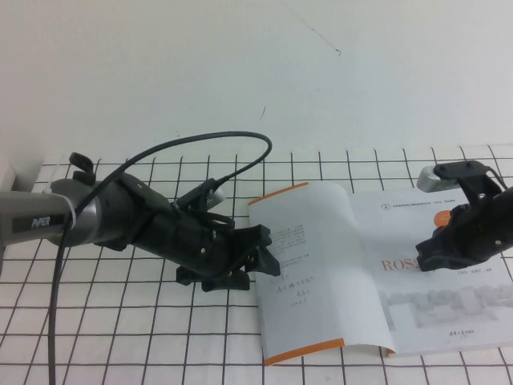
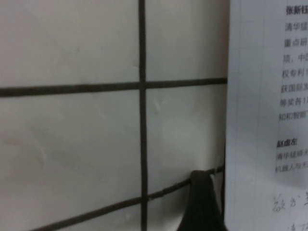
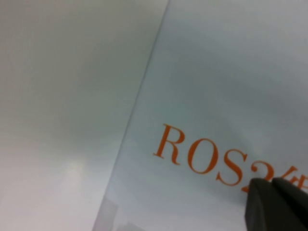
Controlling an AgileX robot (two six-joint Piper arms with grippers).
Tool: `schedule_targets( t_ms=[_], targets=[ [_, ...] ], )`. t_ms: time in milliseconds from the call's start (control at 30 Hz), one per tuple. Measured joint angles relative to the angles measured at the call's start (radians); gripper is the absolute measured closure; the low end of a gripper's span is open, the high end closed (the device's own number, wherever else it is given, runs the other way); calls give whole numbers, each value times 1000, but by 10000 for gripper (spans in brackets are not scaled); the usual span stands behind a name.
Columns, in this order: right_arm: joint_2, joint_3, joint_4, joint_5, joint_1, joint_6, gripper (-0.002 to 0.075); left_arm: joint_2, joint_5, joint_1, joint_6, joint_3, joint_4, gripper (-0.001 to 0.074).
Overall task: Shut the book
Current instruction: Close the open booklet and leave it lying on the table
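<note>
An open book [image 1: 449, 321] lies on the gridded table at the right. Its left leaf [image 1: 309, 265], white with orange edges and printed text, lies open to the left, bulging up near the spine. My left gripper [image 1: 258, 258] is open at that leaf's outer edge, with one of its fingers [image 2: 202, 204] showing dark beside the page edge [image 2: 231, 144]. My right gripper [image 1: 425, 255] is shut, its fingertips [image 3: 276, 202] resting on the right page [image 3: 216, 72] at the orange "ROS2" title [image 3: 202, 154].
The white table [image 1: 120, 321] carries a black grid. A black cable [image 1: 160, 152] loops from the left arm up and over toward the book. A white wall [image 1: 240, 64] stands behind, and a pale block [image 1: 10, 172] sits at the far left edge.
</note>
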State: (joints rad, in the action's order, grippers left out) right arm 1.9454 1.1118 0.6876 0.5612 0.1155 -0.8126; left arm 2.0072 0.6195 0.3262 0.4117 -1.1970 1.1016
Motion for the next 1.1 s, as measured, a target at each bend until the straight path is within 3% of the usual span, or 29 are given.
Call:
schedule_targets(
  t_ms=[333, 633, 833, 1100],
  targets=[
    [39, 5, 52, 15, -9, -11, 729, 38, -7, 11, 149, 0, 193, 287],
    [44, 7, 61, 15, -9, -13, 729, 70, 70, 19, 387, -18, 508, 302],
    [45, 7, 73, 15, -9, -13, 729, 70, 146, 38, 411, -129, 569, 316],
    [45, 7, 79, 15, -9, -16, 729, 70, 218, 126, 409, -354, 571, 319]
  ],
)
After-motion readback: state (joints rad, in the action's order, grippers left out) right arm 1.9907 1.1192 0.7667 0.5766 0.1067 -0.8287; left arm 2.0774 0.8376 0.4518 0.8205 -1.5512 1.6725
